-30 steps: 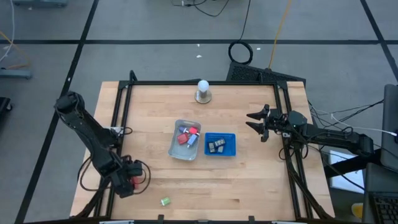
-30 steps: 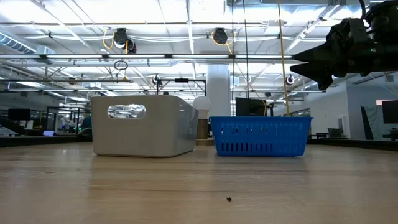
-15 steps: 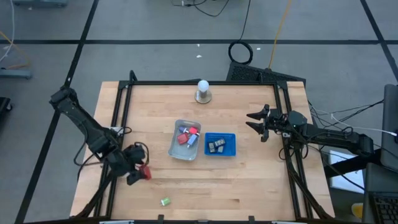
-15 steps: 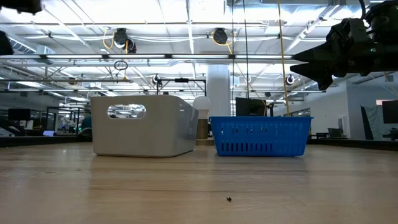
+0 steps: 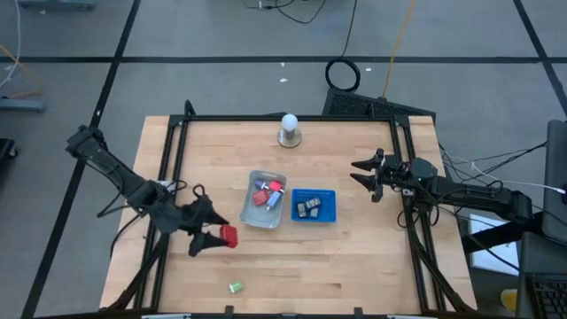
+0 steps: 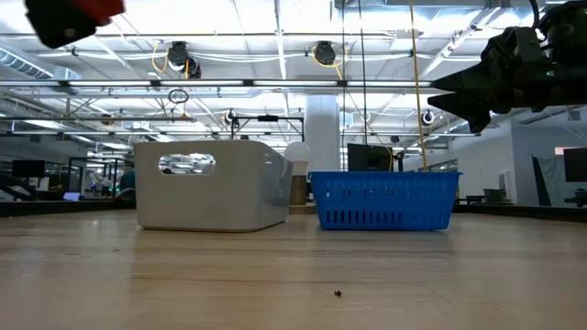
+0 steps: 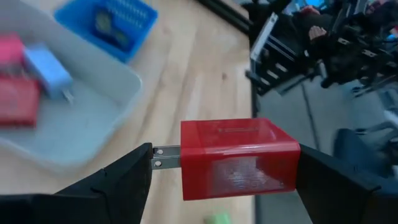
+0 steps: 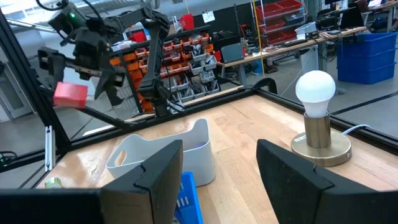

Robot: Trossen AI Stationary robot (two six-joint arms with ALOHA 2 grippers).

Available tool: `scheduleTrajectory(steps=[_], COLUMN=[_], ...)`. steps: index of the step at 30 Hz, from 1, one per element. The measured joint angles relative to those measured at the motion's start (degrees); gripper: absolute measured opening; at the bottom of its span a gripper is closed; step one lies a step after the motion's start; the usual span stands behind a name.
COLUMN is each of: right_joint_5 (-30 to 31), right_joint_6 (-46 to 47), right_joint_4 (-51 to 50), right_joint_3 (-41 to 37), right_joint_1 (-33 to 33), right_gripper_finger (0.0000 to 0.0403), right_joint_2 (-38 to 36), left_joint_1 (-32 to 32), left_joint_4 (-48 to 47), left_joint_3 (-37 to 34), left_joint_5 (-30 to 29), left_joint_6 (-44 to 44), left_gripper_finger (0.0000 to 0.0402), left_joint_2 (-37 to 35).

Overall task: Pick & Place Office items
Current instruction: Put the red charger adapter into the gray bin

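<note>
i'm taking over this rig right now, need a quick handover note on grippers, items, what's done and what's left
Left gripper: shut on a red plug adapter, held in the air beside the clear tray.
Right gripper: jaws open, holding nothing, waiting near the table's right edge.
Done: red, pink and light blue items lie in the clear tray; dark items lie in the blue basket.
Left: drop the red adapter, probably into the clear tray, then fetch the small green item near the table's front edge.
</note>
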Motion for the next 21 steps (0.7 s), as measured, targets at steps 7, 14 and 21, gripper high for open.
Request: scheduleTrajectory(steps=[7,14,21], right_joint_5=[0.01,-0.01,0.01], right_joint_6=[0.00,0.00,0.00], right_joint_4=[0.01,0.01,-0.01], right_joint_3=[0.00,0.00,0.00], right_joint_1=[0.01,0.01,0.00], right_gripper_finger=[0.0196,0.0196,0.0196], right_joint_2=[0.00,0.02,0.02], left_joint_1=[4.18,11.20,17.52], left_joint_4=[0.14,0.01,-0.04], left_joint_3=[0.00,0.00,0.00], left_joint_5=[-5.37,-4.75,-3.21], left_joint_6=[10.36,19.38,27.31], left_gripper_finger=[0.0333,0.0333,0.0333], left_joint_2=[0.06,0.09,0.17])
